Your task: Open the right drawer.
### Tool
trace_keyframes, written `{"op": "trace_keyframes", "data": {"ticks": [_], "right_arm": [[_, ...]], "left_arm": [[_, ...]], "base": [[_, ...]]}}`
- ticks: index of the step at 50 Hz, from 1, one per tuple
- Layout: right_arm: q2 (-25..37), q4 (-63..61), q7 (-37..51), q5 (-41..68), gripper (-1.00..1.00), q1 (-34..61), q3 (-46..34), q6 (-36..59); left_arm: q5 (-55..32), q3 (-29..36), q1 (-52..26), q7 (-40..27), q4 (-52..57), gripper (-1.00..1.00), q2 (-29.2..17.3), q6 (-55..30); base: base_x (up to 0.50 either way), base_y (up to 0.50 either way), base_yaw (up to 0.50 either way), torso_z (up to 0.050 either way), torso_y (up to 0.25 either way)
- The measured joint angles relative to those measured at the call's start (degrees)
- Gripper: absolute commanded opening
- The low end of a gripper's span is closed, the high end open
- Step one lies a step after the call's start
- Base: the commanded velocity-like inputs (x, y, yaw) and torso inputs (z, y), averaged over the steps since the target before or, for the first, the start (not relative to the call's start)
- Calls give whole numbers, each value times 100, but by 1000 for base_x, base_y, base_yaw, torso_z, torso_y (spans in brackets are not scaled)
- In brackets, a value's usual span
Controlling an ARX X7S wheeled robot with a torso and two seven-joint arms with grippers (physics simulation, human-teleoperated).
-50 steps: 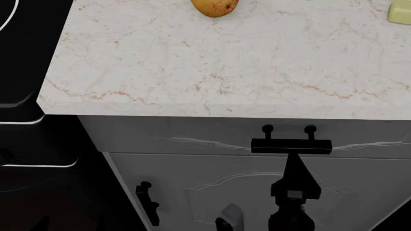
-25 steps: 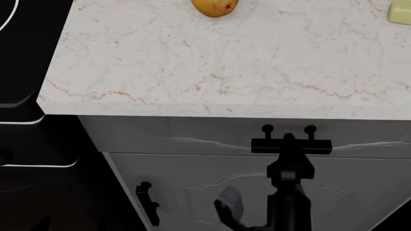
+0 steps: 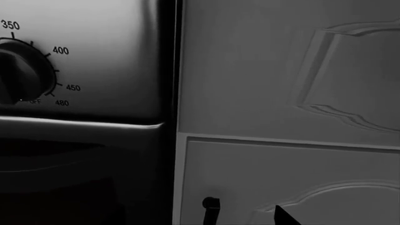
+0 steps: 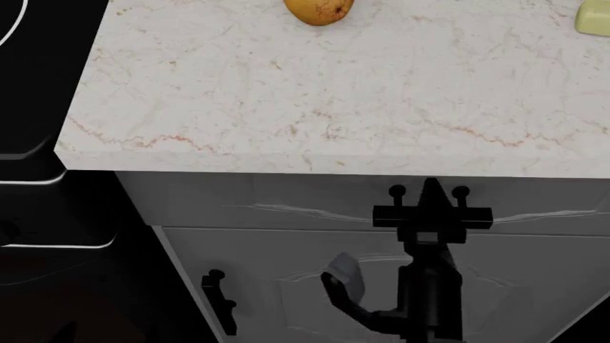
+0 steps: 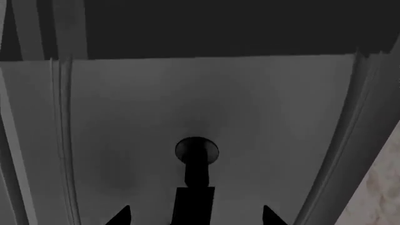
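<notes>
While the drawer (image 4: 315, 204) sits closed just under the counter's (image 4: 333, 93) front edge, the right gripper (image 4: 431, 204) reaches up across its handle (image 4: 391, 215), its tip lying between the handle's two posts. Seen from the right wrist, two fingertips (image 5: 119, 216) stand apart on either side of the bar, with one post (image 5: 196, 151) directly ahead, so the claw looks spread around the handle rather than pinching it. Below the drawer, the cabinet door (image 4: 286, 286) and its vertical handle (image 4: 219, 300) are untouched. A fingertip of the left gripper can be made out; its wrist camera faces the stove's (image 3: 81, 61) dial and the grey fronts beside it. By the look of it, the reach is done and the grasp comes next: pinch the bar, then pull straight back from the counter.
</notes>
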Motion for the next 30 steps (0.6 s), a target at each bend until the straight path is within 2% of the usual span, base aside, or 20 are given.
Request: {"op": "trace_keyframes", "data": {"ticks": [17,30], "right_arm": [[-36,177,171,228,-100,32,78,-269],[151,-243,10,224,-100,-122,48,-200]], "left_arm": [[-33,33,-17,-26,-9,100,-24,11],[-52,56,-21,-51,-2,100,-45,19]], "base": [[1,0,0,0,0],[0,0,0,0,0]]}}
